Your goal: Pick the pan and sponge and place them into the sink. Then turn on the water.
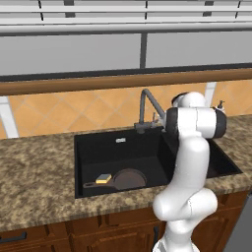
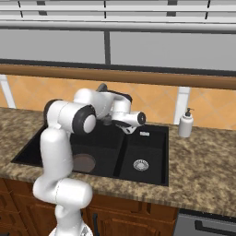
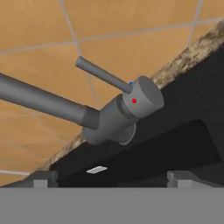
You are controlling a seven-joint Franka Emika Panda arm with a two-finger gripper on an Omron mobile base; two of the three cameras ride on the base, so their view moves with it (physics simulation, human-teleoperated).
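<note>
The pan [image 1: 130,178] lies on the floor of the black sink's [image 1: 98,152] large basin, and part of it [image 2: 85,162] shows beside my arm in the right base view. The yellow sponge [image 1: 103,178] rests just behind the pan's handle. My gripper [image 3: 111,180] is open, its fingertips [image 3: 41,179] wide apart with nothing between them. It points at the base of the dark grey faucet [image 3: 109,122], just short of the thin lever [image 3: 103,74] and the knob with a red dot [image 3: 142,98]. My hand [image 2: 125,125] hovers over the sink's back edge.
A white soap bottle [image 2: 185,123] stands on the granite counter [image 2: 203,161] right of the sink. The narrow basin holds a silver drain [image 2: 140,164]. The faucet spout [image 1: 143,106] rises before the orange tiled wall. My forearm covers the sink's right part in the left base view.
</note>
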